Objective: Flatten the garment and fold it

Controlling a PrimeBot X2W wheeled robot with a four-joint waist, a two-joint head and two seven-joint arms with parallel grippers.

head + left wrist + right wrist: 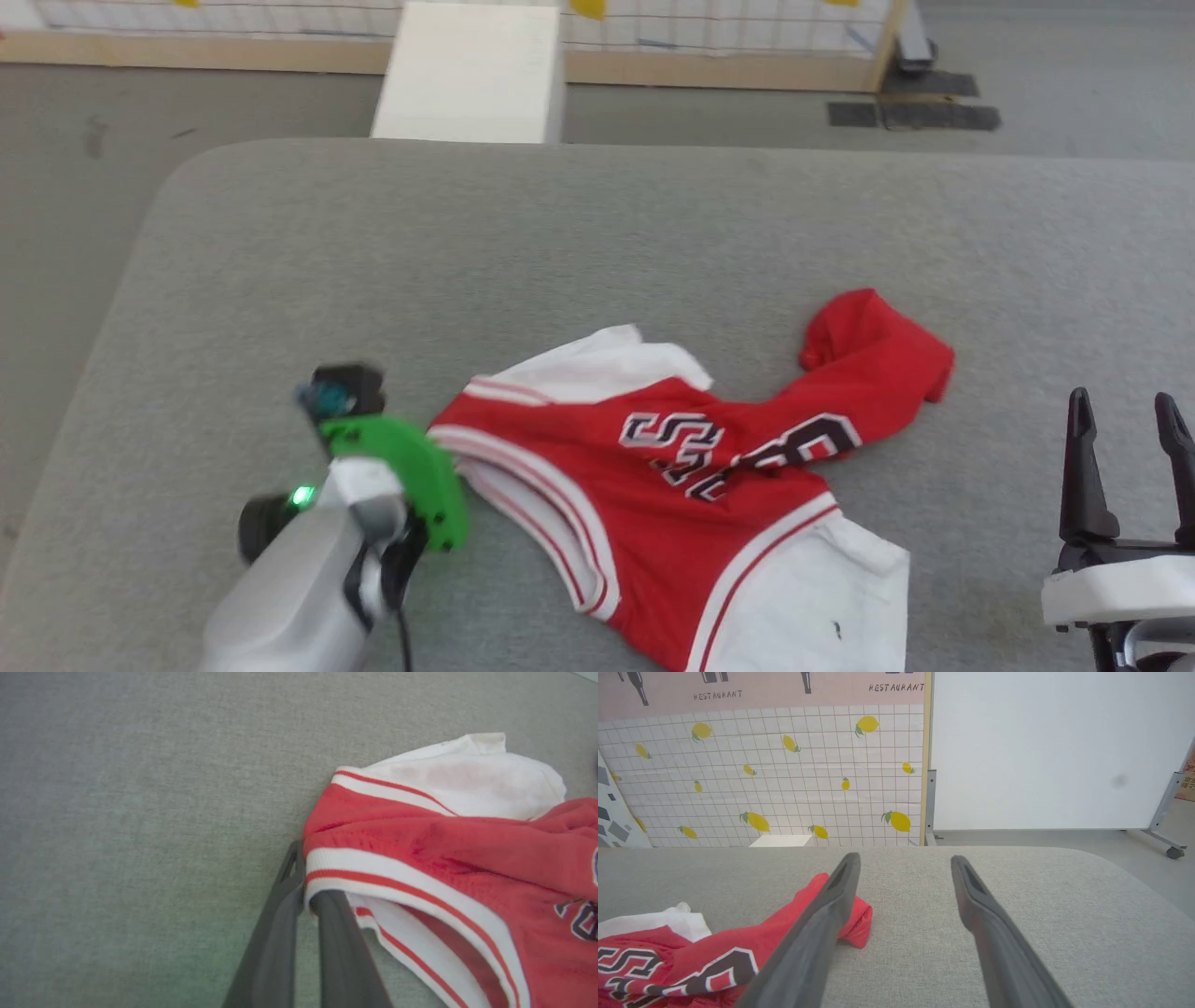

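Garment (653, 495) judged soft, limp. Striped trim (373, 868) is pinched by left end effector (306, 891); right end effector (1125, 420) is seen spread; red corner (878, 345) suggested for it.

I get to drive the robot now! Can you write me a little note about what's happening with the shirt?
Left gripper: shut on the garment, pinching its striped trim at the left end.
Right gripper: open, empty, to the right of the garment and apart from it.
Garment: crumpled, print side up, on the gray table.
Done: one edge grabbed.
Left: spread it flat, then fold it.
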